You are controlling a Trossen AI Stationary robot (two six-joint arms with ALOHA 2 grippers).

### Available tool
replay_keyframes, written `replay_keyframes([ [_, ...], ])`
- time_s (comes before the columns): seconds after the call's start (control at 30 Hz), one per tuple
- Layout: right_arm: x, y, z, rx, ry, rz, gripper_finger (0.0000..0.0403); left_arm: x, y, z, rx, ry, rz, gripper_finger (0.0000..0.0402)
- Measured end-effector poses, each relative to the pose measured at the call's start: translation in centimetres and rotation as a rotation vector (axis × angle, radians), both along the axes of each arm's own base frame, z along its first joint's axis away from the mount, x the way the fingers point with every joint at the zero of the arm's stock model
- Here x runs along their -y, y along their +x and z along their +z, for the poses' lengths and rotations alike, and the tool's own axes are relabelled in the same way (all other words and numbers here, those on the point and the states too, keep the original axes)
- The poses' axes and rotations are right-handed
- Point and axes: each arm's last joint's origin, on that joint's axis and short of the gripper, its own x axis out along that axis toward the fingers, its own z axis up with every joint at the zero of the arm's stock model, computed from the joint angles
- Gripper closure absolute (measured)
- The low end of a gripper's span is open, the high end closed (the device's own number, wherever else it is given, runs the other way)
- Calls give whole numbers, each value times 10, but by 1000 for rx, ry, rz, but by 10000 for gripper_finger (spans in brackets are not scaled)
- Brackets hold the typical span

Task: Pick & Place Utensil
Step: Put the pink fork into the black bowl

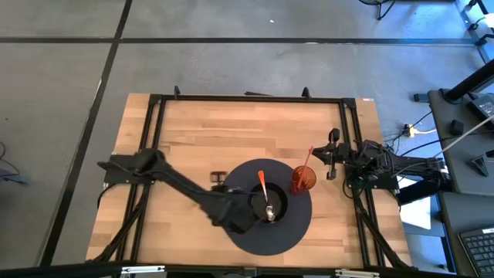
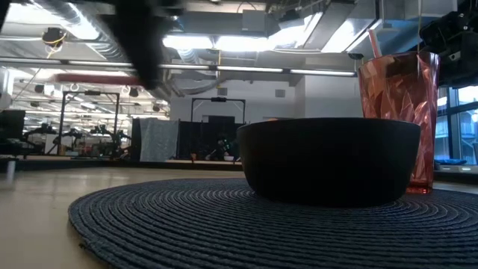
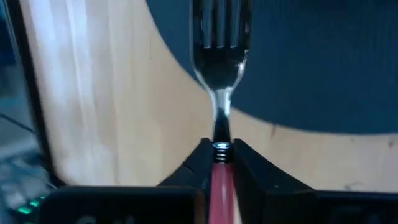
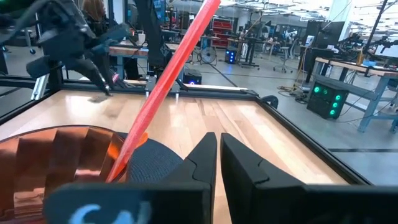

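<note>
Orange-handled and steel-tined, the fork (image 3: 219, 93) (image 1: 266, 210) is up off the table, clamped at the handle between the fingers of the left gripper, which hangs left of the dark bowl (image 1: 270, 202), at the edge of the round woven placemat (image 1: 297, 228). So the pick looks done; the placing is left. The fork has yet to be set down, and the bowl seems the likely spot. Over at the table's right edge, the right gripper (image 4: 217, 152) waits, pinched closed on nothing, beside the orange tumbler (image 1: 302, 179) with its straw (image 1: 307, 161).
</note>
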Motion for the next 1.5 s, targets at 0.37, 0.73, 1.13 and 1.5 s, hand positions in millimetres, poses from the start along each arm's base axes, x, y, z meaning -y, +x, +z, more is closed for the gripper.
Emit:
replay_keyframes([
  [0.37, 0, 0, 0, -3, -17, 0, 379, -17, 94, -9, 4, -68, -276, 372],
  [0.73, 0, 0, 0, -8, -22, 1, 379, -30, 109, -34, -61, -76, -368, 372],
  [1.13, 0, 0, 0, -8, -22, 0, 379, -3, 112, -33, -28, -8, -605, 372],
  [1.5, 0, 0, 0, -7, -21, 1, 379, 3, 119, -31, 67, -68, -609, 372],
])
